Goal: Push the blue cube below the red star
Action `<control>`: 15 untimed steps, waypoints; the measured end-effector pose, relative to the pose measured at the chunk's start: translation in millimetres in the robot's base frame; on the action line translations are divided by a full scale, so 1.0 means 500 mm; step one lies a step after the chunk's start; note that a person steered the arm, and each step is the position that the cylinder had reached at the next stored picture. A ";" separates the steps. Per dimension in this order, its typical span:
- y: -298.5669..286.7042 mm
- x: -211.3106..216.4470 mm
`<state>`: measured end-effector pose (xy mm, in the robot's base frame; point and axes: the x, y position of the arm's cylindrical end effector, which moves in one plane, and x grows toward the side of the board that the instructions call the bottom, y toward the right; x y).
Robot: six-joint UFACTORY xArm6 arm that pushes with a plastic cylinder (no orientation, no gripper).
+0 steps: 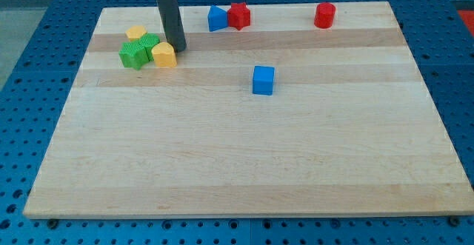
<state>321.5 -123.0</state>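
Camera view: your tool is a bare rod holding nothing; its tip (178, 49) touches the yellow block (164, 55), well apart from the blue cube (263, 80). The cube sits lower right of the red star (238, 15). An off-centre push risks spinning it wide.

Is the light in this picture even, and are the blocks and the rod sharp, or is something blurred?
Camera view: light is soft and even, with only small shadows beside the blue cube and red star; the board shows no strong glare; blocks look sharp; my tip, touching the yellow block, is clear, though the rod's top is cut off.
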 end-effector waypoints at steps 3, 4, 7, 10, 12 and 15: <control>0.138 0.278; 0.263 0.311; 0.377 0.136; 0.323 0.140; 0.226 0.083; 0.189 0.020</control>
<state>331.5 -28.5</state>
